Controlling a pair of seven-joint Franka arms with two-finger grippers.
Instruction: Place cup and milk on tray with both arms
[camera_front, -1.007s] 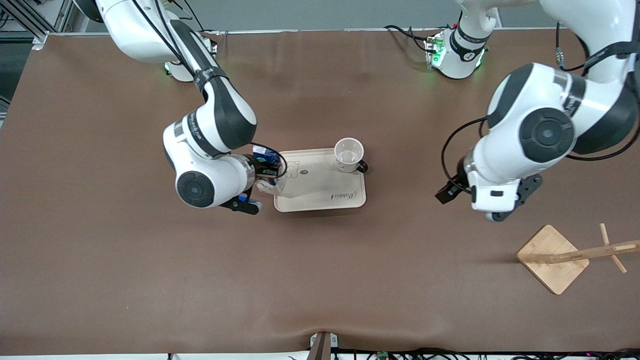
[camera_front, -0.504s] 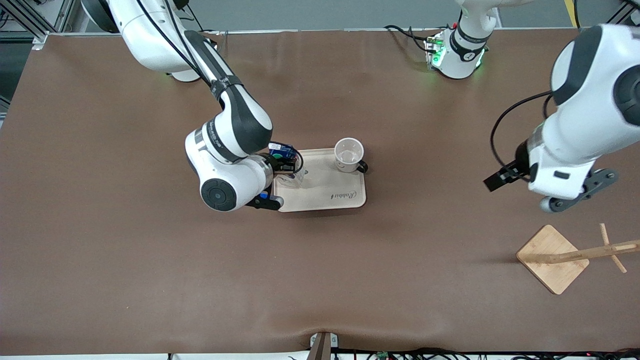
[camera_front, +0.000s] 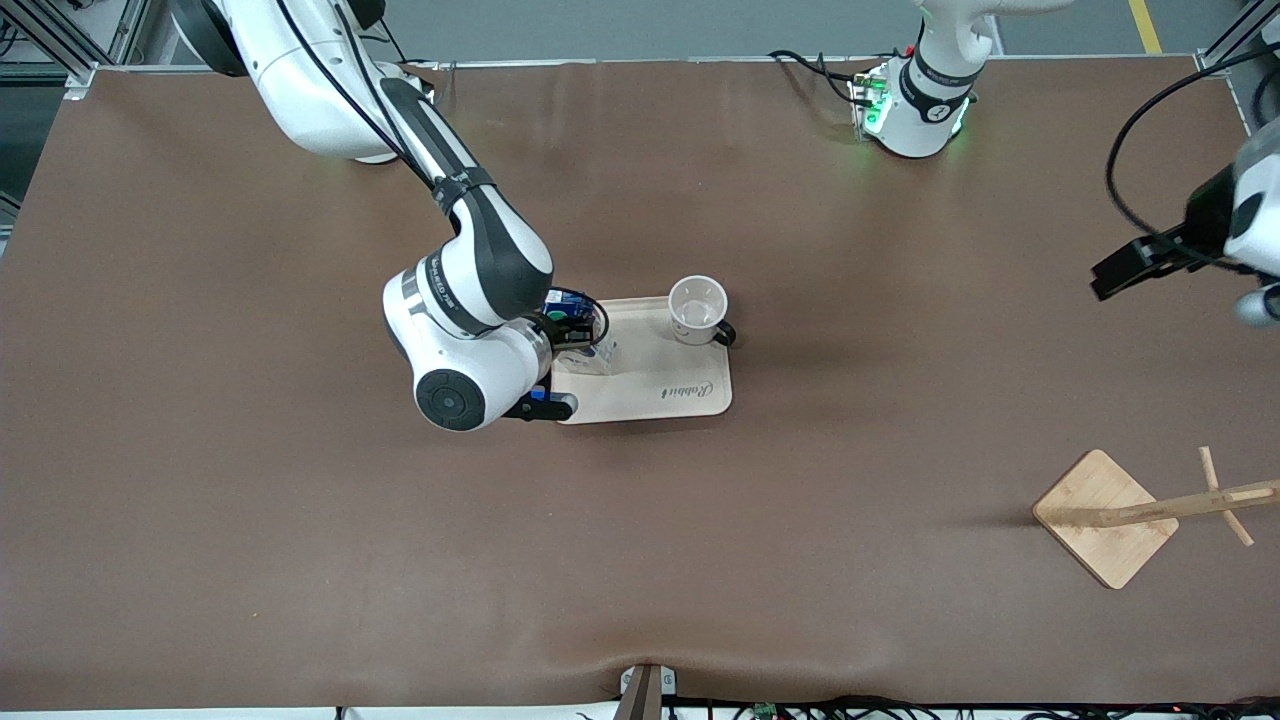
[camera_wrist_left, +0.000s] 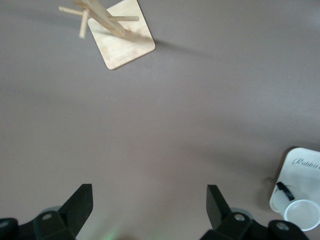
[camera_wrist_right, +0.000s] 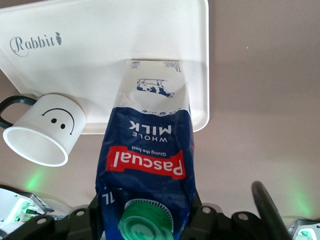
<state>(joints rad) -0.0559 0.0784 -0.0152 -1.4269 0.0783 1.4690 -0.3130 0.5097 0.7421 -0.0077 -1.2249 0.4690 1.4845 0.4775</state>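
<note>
The dark blue milk carton with a green cap is upright, and my right gripper is shut on its top. Its pale base is down at the beige tray, near the rim at the right arm's end. I cannot tell whether it rests there. From the front, only part of the milk shows past the right wrist. The white smiley cup stands on the tray, in the corner farther from the front camera, toward the left arm's end. My left gripper is open and holds nothing, high over bare table at its own end.
A wooden stand with a square base and a slanted pole sits near the front at the left arm's end. It is also in the left wrist view as the stand. Brown table surface surrounds the tray.
The left arm has pulled back from near the tray toward its own end of the table. The right arm has carried the milk from beside the tray's edge onto the tray.
</note>
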